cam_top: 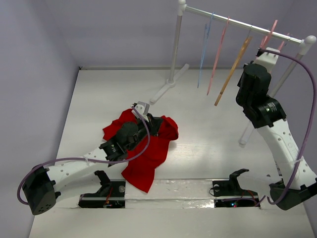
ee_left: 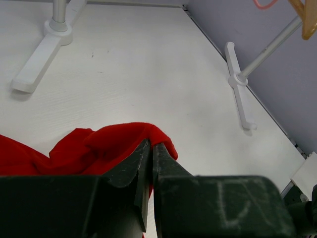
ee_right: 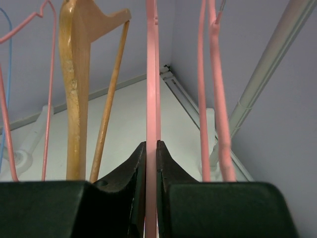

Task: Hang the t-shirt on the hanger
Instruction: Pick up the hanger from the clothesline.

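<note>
T-shirt (cam_top: 148, 153) lies crumpled on the table (cam_top: 208, 124) left of centre, the left gripper (ee_left: 151, 146) pinched tight on a fold of it. Up at the rail (cam_top: 237, 22) on the right, the right gripper (ee_right: 152, 146) has its 2 jaws clamped on a pink hanger (ee_right: 152, 74).

White rack (cam_top: 174, 49) on table (cam_top: 223, 129); blue hanger (cam_top: 203, 54), tan hanger (cam_top: 233, 69) hung.

T-shirt (cam_top: 148, 158) lies crumpled on the table (cam_top: 208, 129), with the left arm (cam_top: 89, 161) stretched across it from the near left corner. Right arm (cam_top: 270, 114) is raised to the rail (cam_top: 237, 22), wrist beside a pink hanger (cam_top: 270, 32). Further left hang a tan hanger (cam_top: 233, 72), a second pink hanger (cam_top: 218, 54) and a blue hanger (cam_top: 203, 49).
</note>
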Action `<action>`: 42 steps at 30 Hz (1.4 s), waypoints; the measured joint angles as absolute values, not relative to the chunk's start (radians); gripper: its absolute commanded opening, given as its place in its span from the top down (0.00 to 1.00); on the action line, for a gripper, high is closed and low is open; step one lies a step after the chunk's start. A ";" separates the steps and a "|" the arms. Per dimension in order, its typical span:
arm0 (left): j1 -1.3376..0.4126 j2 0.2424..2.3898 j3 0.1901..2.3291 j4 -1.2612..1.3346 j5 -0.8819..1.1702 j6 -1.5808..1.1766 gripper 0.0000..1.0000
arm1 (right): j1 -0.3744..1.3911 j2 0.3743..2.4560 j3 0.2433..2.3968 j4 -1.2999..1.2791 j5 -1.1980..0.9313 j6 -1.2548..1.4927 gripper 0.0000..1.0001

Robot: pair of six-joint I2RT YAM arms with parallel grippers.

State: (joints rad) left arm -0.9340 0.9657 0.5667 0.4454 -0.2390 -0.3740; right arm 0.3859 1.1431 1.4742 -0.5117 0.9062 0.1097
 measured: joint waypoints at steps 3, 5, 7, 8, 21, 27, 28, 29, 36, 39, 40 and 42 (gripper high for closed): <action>-0.934 0.966 0.566 0.446 -0.239 -0.376 1.00 | 0.388 1.110 1.473 -0.516 0.891 0.118 1.00; -0.934 0.966 0.565 0.447 -0.239 -0.376 1.00 | 0.392 1.092 1.473 -0.517 0.881 0.127 1.00; -0.934 0.966 0.565 0.447 -0.238 -0.377 1.00 | 0.394 1.077 1.473 -0.523 0.864 0.141 1.00; -0.934 0.966 0.565 0.447 -0.238 -0.377 1.00 | 0.394 1.073 1.473 -0.529 0.857 0.150 1.00; -0.934 0.966 0.565 0.453 -0.235 -0.384 1.00 | 0.440 0.995 1.373 -0.649 0.780 0.293 1.00; -0.934 0.968 0.565 0.454 -0.233 -0.386 1.00 | 0.482 0.960 1.304 -0.689 0.785 0.311 1.00; -0.934 0.968 0.565 0.456 -0.231 -0.387 1.00 | 0.486 0.952 1.291 -0.681 0.786 0.305 1.00; -0.934 0.968 0.565 0.457 -0.231 -0.387 1.00 | 0.487 0.942 1.280 -0.677 0.786 0.300 1.00; -0.934 0.985 0.565 0.468 -0.228 -0.388 1.00 | 0.487 0.916 1.271 -0.704 0.785 0.309 1.00; -0.934 0.993 0.565 0.472 -0.228 -0.388 1.00 | 0.487 0.911 1.267 -0.750 0.756 0.345 1.00; -0.934 0.995 0.565 0.474 -0.228 -0.388 1.00 | 0.487 0.908 1.261 -0.763 0.740 0.356 1.00; -0.934 0.999 0.565 0.474 -0.228 -0.388 1.00 | 0.487 0.896 1.244 -0.789 0.693 0.382 1.00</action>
State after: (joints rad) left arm -0.9340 0.9989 0.5652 0.4744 -0.2283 -0.3878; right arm 0.4870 0.8955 1.2442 -0.7895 0.6930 0.3820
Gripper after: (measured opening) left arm 0.007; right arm 0.130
